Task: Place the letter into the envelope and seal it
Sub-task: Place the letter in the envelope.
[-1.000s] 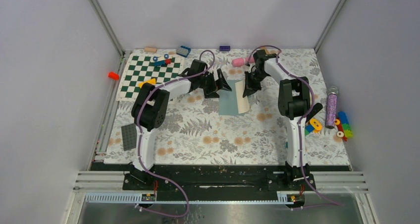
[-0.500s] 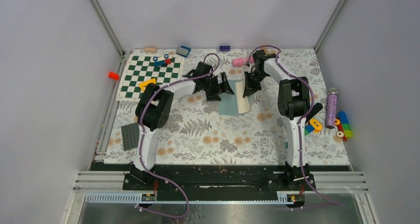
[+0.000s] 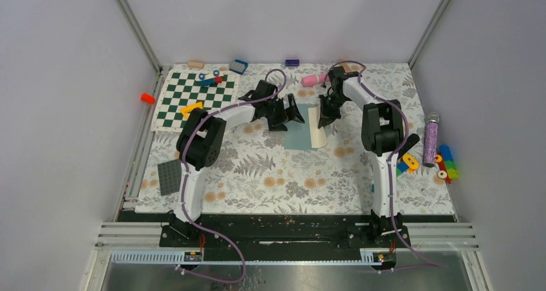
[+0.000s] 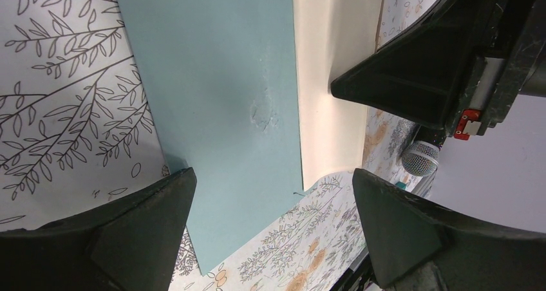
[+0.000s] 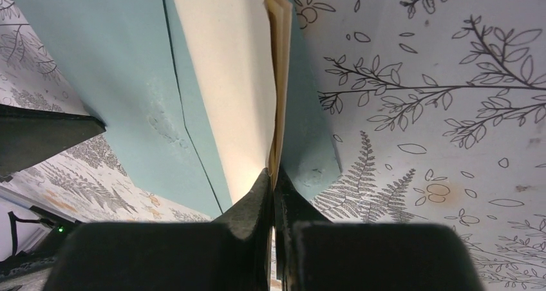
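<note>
Teal paper, plain on its face but for a small crinkled dent near the middle: the envelope (image 3: pixel 297 136) lies flat on the floral tablecloth (image 3: pixel 257 168), toward the far middle of the table and between the two grippers. Its long axis runs from near to far, roughly along the arms' reach and tilted a little. The top view does not show which end carries the pointed flap.

The letter (image 3: pixel 315 127) is folded into a narrow cream strip. It lies along the envelope's right side, its long axis parallel to the envelope's. In the right wrist view teal shows on both sides of it (so it rests on part of the envelope, not on the cloth alone), and stacked cream layers show at its right edge. Whether its left edge runs under the teal panel I cannot tell.

The right gripper (image 5: pixel 273 175) is clamped on the letter, its fingers pressed together on the strip's right edge about midway along its length. The left gripper (image 4: pixel 270 230) is released, fingers spread wide above the envelope's left part. One finger (image 4: pixel 138 233) sits at the envelope's left edge, though contact there is unclear.
</note>
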